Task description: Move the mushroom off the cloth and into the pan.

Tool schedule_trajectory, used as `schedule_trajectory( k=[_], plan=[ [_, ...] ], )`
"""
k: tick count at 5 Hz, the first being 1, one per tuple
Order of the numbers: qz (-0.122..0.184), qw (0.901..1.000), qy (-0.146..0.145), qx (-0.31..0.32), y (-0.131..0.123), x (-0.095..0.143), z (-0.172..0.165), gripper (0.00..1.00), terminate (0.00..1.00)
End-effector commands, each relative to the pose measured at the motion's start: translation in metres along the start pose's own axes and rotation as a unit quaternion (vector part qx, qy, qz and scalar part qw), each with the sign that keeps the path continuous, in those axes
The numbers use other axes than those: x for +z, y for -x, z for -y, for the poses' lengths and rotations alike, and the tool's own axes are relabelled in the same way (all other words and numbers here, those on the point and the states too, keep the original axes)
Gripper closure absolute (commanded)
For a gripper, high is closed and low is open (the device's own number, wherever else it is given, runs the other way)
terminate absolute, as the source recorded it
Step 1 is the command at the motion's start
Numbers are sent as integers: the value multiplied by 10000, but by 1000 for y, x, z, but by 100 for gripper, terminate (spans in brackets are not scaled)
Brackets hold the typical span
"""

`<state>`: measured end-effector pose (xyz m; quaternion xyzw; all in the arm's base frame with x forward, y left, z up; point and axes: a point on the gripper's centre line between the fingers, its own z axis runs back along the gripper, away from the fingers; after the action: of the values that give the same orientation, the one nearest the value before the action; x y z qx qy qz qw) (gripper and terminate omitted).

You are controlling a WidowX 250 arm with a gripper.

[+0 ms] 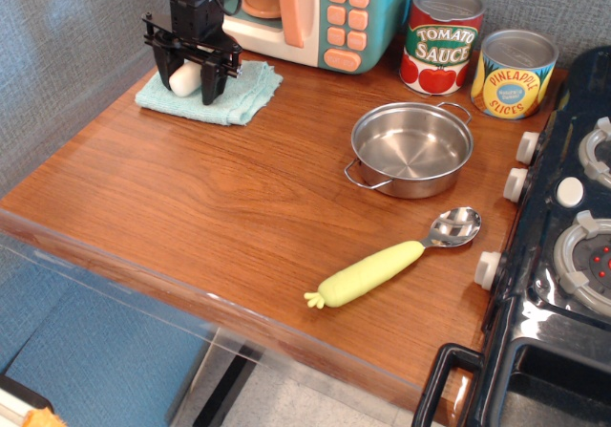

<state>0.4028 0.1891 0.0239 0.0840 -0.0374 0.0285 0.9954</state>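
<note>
1. Up at the back left of the wooden table [239, 207], the black gripper [189, 81] was down on the cloth [239, 93].
2. Its two fingers [211, 78] stood on each side of the mushroom [184, 78], very close to it. I could not tell if they were squeezing it or only near it.
3. The mushroom lay on the cloth (only its white part showed well between the fingers).
4. The cloth was light blue-green and sat just in front of a toy microwave [315, 11].
5. The pan [411, 148] was shiny and round. It sat well apart from the cloth, over to the right, and it had nothing in it.
6. Behind the pan stood two cans, a tomato sauce can [440, 40] and a pineapple can [514, 74], side by side.
7. A spoon [391, 260] with a yellow-green handle lay in front of the pan, near the toy stove [563, 255].
</note>
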Motion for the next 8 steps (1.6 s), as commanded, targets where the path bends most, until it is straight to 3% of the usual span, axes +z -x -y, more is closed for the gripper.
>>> schedule_trajectory(
  k=[1,2,3,4,6,7,8],
  plan=[
    [843,9964,-106,-62,-4,70,1,100,0],
    [1006,9945,-29,-283,-3,96,28,100,0],
    [917,9890,316,-1113,-5,98,76,100,0],
    [611,9828,658,-1614,1,93,126,100,0],
    [513,9709,663,-2242,22,107,224,100,0],
    [485,9693,677,-2312,26,109,231,100,0],
    [479,9700,590,-2307,26,112,232,0,0]
  ],
)
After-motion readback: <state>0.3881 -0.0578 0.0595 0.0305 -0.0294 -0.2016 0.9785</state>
